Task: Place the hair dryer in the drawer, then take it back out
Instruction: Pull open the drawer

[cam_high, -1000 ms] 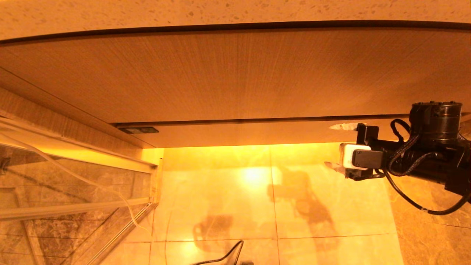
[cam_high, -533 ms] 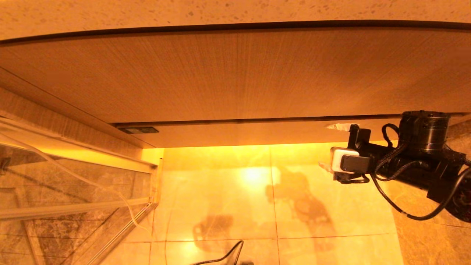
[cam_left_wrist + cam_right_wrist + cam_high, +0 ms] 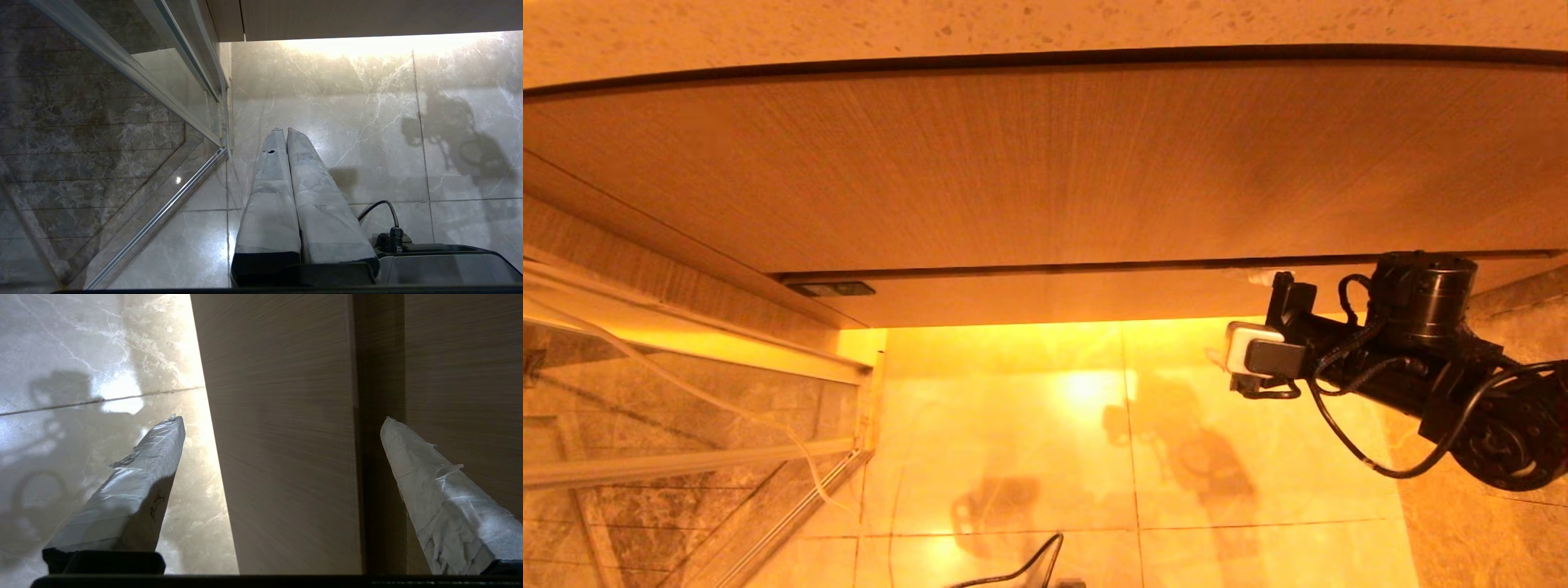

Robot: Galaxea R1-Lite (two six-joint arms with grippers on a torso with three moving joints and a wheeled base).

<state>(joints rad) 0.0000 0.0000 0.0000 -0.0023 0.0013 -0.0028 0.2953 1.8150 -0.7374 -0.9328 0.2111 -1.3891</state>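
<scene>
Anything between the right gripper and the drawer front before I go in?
Nothing visible. The right gripper, fingers open, faces the closed drawer near its right end, only air between. The hair dryer is in no view. The left gripper hangs parked over the floor.

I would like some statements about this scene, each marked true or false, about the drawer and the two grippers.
1. The drawer is shut, its front flush under the taller wood panel. True.
2. The right gripper holds the hair dryer. False: its fingers stand wide apart with nothing between them, and no hair dryer shows in any view.
3. The right gripper is at the drawer's right end, one finger over the drawer front's lower edge. True.
4. The left gripper is open. False: its fingers lie pressed together.
5. The left gripper touches the drawer. False: it hangs over the marble floor, away from it.
</scene>
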